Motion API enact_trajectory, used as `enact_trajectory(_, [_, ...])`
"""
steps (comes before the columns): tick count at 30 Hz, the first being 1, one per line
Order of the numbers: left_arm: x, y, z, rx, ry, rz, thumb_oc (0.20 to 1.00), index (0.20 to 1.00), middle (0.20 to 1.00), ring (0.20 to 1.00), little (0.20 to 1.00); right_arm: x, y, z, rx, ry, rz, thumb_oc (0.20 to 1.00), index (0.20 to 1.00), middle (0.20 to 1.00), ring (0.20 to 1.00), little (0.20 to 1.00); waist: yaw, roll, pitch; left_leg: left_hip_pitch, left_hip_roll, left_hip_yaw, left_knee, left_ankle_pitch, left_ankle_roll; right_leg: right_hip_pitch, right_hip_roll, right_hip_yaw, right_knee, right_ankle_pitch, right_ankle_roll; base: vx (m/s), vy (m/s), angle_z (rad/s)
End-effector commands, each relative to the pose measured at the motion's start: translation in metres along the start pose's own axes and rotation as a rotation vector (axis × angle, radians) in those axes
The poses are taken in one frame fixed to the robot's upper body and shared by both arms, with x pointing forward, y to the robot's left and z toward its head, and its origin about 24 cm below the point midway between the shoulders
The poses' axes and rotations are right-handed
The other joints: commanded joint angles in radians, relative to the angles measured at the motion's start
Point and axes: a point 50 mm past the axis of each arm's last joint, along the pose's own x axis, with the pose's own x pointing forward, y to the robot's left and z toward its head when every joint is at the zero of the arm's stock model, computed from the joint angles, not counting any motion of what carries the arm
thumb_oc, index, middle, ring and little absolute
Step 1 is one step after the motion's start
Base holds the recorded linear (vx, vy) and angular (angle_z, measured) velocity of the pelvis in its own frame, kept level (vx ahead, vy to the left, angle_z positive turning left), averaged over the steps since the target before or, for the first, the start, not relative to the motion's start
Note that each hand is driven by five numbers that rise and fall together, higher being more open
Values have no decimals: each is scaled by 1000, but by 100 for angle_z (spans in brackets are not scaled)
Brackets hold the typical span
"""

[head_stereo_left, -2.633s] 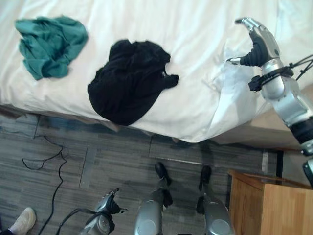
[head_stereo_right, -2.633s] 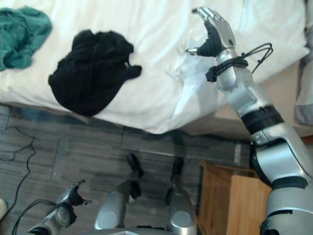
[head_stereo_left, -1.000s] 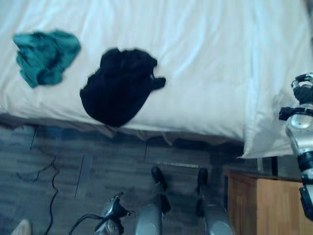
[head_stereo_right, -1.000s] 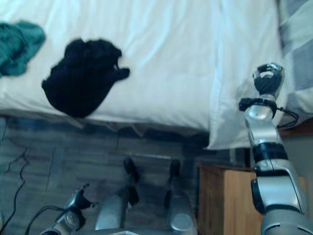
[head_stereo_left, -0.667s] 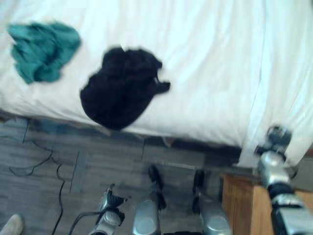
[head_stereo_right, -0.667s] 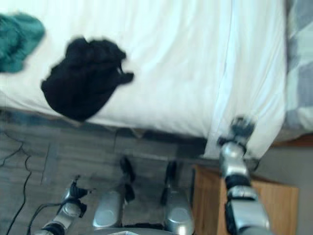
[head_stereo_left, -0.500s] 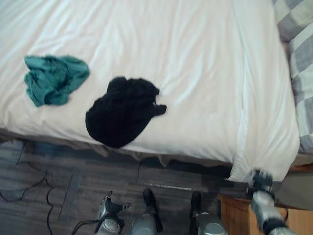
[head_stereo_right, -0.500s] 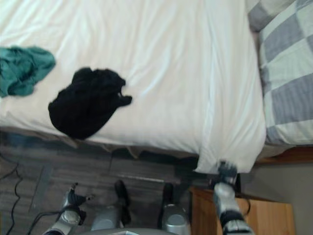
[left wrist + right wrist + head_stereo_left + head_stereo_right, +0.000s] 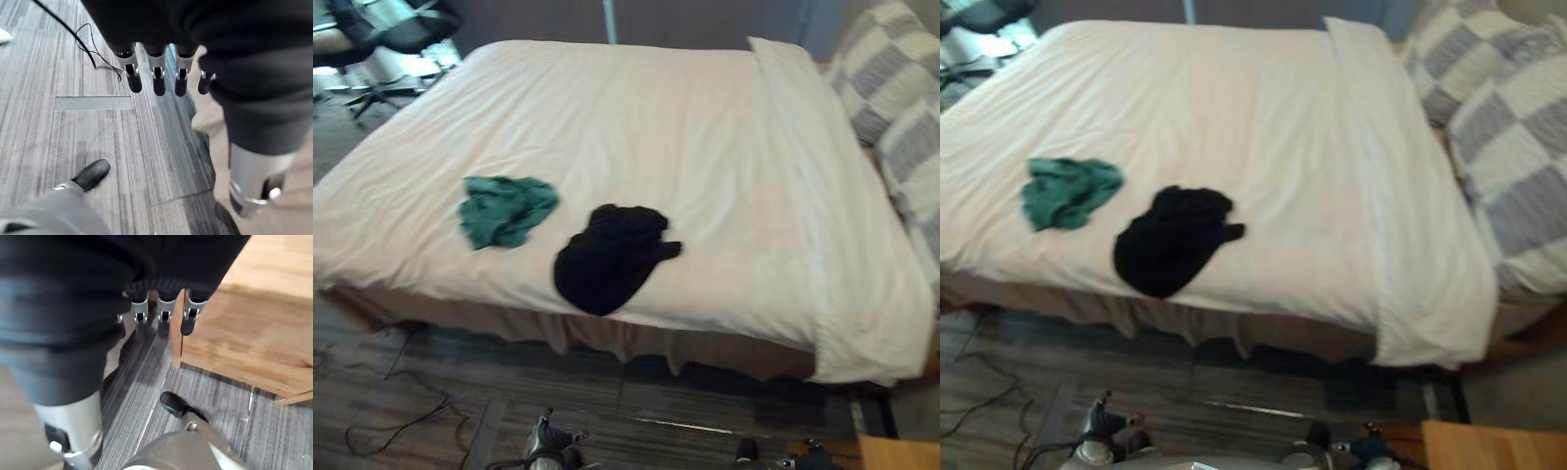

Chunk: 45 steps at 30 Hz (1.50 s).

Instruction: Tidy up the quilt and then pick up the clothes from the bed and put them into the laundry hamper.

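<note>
Quilt looks flat. Black clothes mid-frame near bed edge, green shirt to their left. Both hands down, left hand and right hand relaxed, empty. Scoop black pile whole.

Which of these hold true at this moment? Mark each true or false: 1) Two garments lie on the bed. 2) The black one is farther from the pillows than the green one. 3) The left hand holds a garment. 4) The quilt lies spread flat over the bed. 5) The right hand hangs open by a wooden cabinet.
1) True: a green garment and a black garment lie on the quilt.
2) False: the black one lies nearer the checked pillows; the green one is farther.
3) False: the left hand hangs open over the floor, holding nothing.
4) True: it covers the bed smoothly, its edge draped over the near side.
5) True: the right hand hangs with straight fingers beside the wooden cabinet.
</note>
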Motion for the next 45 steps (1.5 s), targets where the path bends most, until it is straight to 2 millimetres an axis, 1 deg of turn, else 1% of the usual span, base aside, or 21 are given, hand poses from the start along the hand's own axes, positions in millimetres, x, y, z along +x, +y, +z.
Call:
enact_trajectory(1, [6, 27, -4, 93, 10, 65, 1000, 1000, 1000, 1000, 1000, 3, 9, 31, -30, -78, 28, 1000, 1000, 1000, 1000, 1000, 15, -22, 33, 69, -8, 4, -128, 64, 29, -25, -105, 102, 81, -8, 77, 20, 415, 88])
enact_trajectory(3, [2, 35, -27, 149, 103, 61, 1000, 1000, 1000, 1000, 1000, 2, 19, 40, -60, -94, 57, 1000, 1000, 1000, 1000, 1000, 30, -33, 55, 120, -83, 48, -136, -16, 80, -62, -186, 39, 223, 71, 54, 54, 880, 37])
enact_trajectory(4, [1, 37, -31, 164, 116, 61, 1000, 1000, 1000, 1000, 1000, 1, 23, 48, -41, -127, 65, 1000, 1000, 1000, 1000, 1000, 24, -36, 62, 133, -102, 63, -140, -25, 96, -98, -153, 42, 304, 10, 26, 93, 861, -30])
enact_trajectory(8, [0, 43, -41, 191, 151, 49, 1000, 1000, 1000, 1000, 1000, -3, 33, 60, -20, -202, 90, 1000, 1000, 1000, 1000, 1000, -13, -47, 97, 160, -164, 69, -147, -51, 124, -198, 163, 69, 335, -175, -10, 101, 400, -8])
enact_trajectory(9, [0, 43, -41, 191, 151, 49, 1000, 1000, 1000, 1000, 1000, -3, 33, 60, -20, -202, 90, 1000, 1000, 1000, 1000, 1000, -14, -46, 98, 162, -162, 69, -147, -52, 123, -196, 166, 68, 333, -176, -10, 150, 300, 17])
enact_trajectory(10, [-1, 44, -43, 239, 157, 34, 1000, 1000, 1000, 1000, 1000, -4, 34, 66, -39, -228, 92, 1000, 1000, 1000, 1000, 1000, -20, -58, 103, 189, -223, 79, -147, -83, 137, -209, 252, 21, 246, -177, -32, 198, 299, 20])
enact_trajectory(11, [-1, 45, -43, 262, 154, 29, 1000, 1000, 1000, 1000, 1000, -4, 33, 67, -46, -232, 90, 1000, 1000, 1000, 1000, 1000, -24, -60, 102, 206, -249, 82, -147, -105, 146, -213, 276, 7, 208, -175, -43, 196, 302, 17])
enact_trajectory(15, [2, 39, -32, 283, 104, 23, 1000, 1000, 1000, 1000, 1000, -2, 26, 69, -44, -230, 69, 1000, 1000, 1000, 1000, 1000, -57, -42, 109, 215, -304, 79, -17, -195, 166, -185, 290, 68, 139, -201, -100, 229, 217, 31])
enact_trajectory(18, [8, 32, -4, 225, 4, 29, 1000, 1000, 1000, 1000, 1000, 2, 15, 78, -144, -238, 18, 1000, 1000, 1000, 1000, 1000, -12, -49, 150, 11, -211, 92, 486, -95, 23, -79, 266, 49, 36, -207, -145, 149, 98, 3])
enact_trajectory(20, [10, 33, 8, 210, -41, 44, 1000, 1000, 1000, 1000, 1000, 3, 8, 81, -137, -245, -2, 1000, 1000, 1000, 1000, 1000, -10, -64, 161, -58, -175, 83, 556, -51, 21, -69, 247, 36, 12, -185, -144, 5, 96, -46])
enact_trajectory(21, [11, 33, 13, 198, -58, 43, 1000, 1000, 1000, 1000, 1000, 4, 5, 82, -140, -250, -5, 1000, 1000, 1000, 1000, 1000, -9, -66, 160, -68, -141, 87, 543, -52, 34, -61, 240, 44, 3, -185, -137, 113, 422, -54])
enact_trajectory(22, [11, 31, 17, 205, -80, 44, 1000, 1000, 1000, 1000, 1000, 3, 4, 90, -158, -283, -10, 1000, 1000, 1000, 1000, 1000, -11, -55, 152, -8, -101, 105, 364, -64, 65, -62, 221, 74, 3, -178, -108, 191, 525, -46])
enact_trajectory(25, [9, 24, 19, 236, -104, 19, 1000, 1000, 1000, 1000, 1000, 2, 3, 95, -181, -311, -5, 1000, 1000, 1000, 1000, 1000, -16, -33, 134, 61, -110, 62, 105, -67, 87, -72, 203, 120, 9, -178, -71, 160, 518, -73])
enact_trajectory(27, [10, 19, 32, 250, -145, 4, 1000, 1000, 1000, 1000, 1000, 1, 4, 90, -223, -310, 4, 1000, 1000, 1000, 1000, 1000, -17, -11, 112, 107, -69, -70, -75, -17, 79, -81, 167, 198, 42, -189, -48, 164, 668, -93])
enact_trajectory(30, [10, 13, 32, 273, -142, -28, 1000, 1000, 1000, 1000, 1000, 1, 5, 77, -208, -277, 20, 1000, 1000, 1000, 1000, 1000, -34, 2, 94, 142, -81, -110, -105, -35, 73, -81, 153, 213, 73, -179, -32, 80, 453, -89])
enact_trajectory(33, [12, 18, 38, 327, -159, -33, 1000, 1000, 1000, 1000, 1000, -1, 23, 65, -213, -227, 66, 1000, 1000, 1000, 1000, 1000, -48, -20, 87, 200, -167, -62, -143, -80, 113, -126, 72, 235, 171, -106, 18, 22, 561, -23])
enact_trajectory(36, [13, 25, 36, 292, -143, -14, 1000, 1000, 1000, 1000, 1000, -3, 31, 78, -230, -274, 83, 1000, 1000, 1000, 1000, 1000, -23, -12, 100, 216, -198, 4, -147, -100, 144, -171, 24, 125, 228, -79, 14, -76, 345, -45])
enact_trajectory(37, [13, 25, 33, 287, -130, -11, 1000, 1000, 1000, 1000, 1000, -4, 34, 80, -246, -287, 87, 1000, 1000, 1000, 1000, 1000, -22, -9, 104, 217, -205, 4, -147, -103, 150, -177, 34, 109, 259, -88, 9, -31, 274, -75])
enact_trajectory(41, [11, 29, 11, 264, -38, -1, 1000, 1000, 1000, 1000, 1000, -6, 35, 86, -266, -328, 93, 1000, 1000, 1000, 1000, 1000, -38, -8, 111, 203, -253, -41, -147, -92, 168, -183, 232, 256, 221, -175, -23, 21, 175, 2])
enact_trajectory(44, [9, 33, -3, 239, 29, 15, 1000, 1000, 1000, 1000, 1000, -4, 31, 83, -235, -299, 74, 1000, 1000, 1000, 1000, 1000, -37, -10, 106, 185, -274, -69, -147, -88, 176, -175, 251, 309, 171, -175, -42, 12, 19, 70])
enact_trajectory(45, [5, 37, -24, 191, 124, 35, 1000, 1000, 1000, 1000, 1000, -1, 29, 71, -215, -239, 63, 1000, 1000, 1000, 1000, 1000, -26, -14, 92, 180, -283, -71, -147, -90, 179, -150, 246, 313, 124, -167, -48, 79, -32, 78])
